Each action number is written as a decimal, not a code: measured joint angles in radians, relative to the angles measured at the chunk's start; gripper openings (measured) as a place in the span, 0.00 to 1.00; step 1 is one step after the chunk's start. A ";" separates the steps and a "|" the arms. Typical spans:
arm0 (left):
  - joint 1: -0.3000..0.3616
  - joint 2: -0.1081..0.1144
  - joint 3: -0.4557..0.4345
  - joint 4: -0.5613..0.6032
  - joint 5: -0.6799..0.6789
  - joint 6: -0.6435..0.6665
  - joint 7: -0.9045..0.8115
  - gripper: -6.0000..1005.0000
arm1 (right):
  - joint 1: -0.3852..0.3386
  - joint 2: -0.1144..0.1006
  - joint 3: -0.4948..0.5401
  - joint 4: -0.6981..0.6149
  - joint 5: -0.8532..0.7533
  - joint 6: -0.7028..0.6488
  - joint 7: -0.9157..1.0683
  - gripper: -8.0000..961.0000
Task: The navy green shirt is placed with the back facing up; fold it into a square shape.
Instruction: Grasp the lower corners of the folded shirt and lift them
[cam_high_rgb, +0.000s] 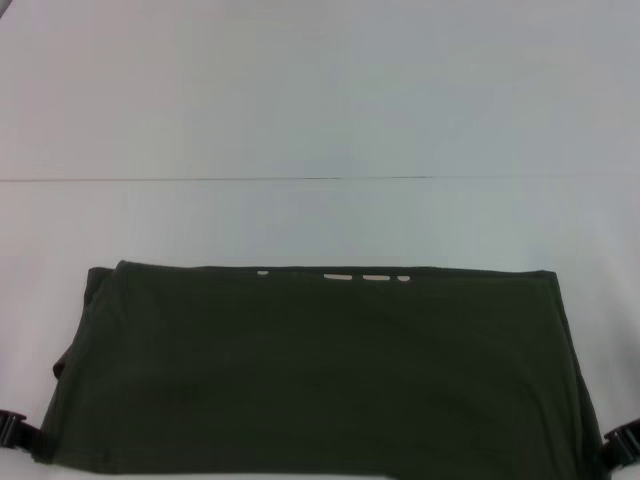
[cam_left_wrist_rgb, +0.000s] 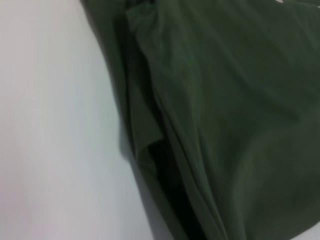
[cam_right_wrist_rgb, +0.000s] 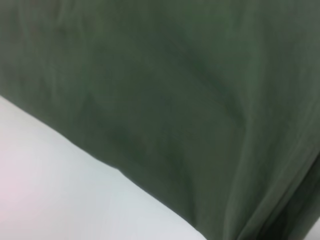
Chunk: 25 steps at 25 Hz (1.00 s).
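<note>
Fabric of the large dark olive-green navy green shirt (cam_high_rgb: 310, 370), lying folded on the white table (cam_high_rgb: 320, 100), looks soft and light; hold near-edge corners. Left gripper (cam_high_rgb: 12, 430) and right gripper (cam_high_rgb: 622, 443) flank them; both are closed.

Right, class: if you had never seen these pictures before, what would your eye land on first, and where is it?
The navy green shirt dominates: a wide dark slab folded across the near part of the white table. Small cream marks peek out along its far edge. At the shirt's two near corners sit the left hand and the right hand, barely in the head view.
</note>
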 joint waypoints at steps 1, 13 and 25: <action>-0.001 0.002 0.001 0.003 0.003 0.016 0.002 0.01 | -0.002 0.000 -0.003 0.002 -0.002 -0.009 -0.008 0.03; -0.003 0.016 0.047 0.031 0.007 0.187 0.009 0.01 | -0.017 -0.010 -0.017 0.033 -0.010 -0.084 -0.100 0.03; -0.002 0.016 0.046 0.034 0.008 0.160 0.005 0.01 | -0.007 -0.010 -0.023 0.034 -0.022 -0.070 -0.110 0.03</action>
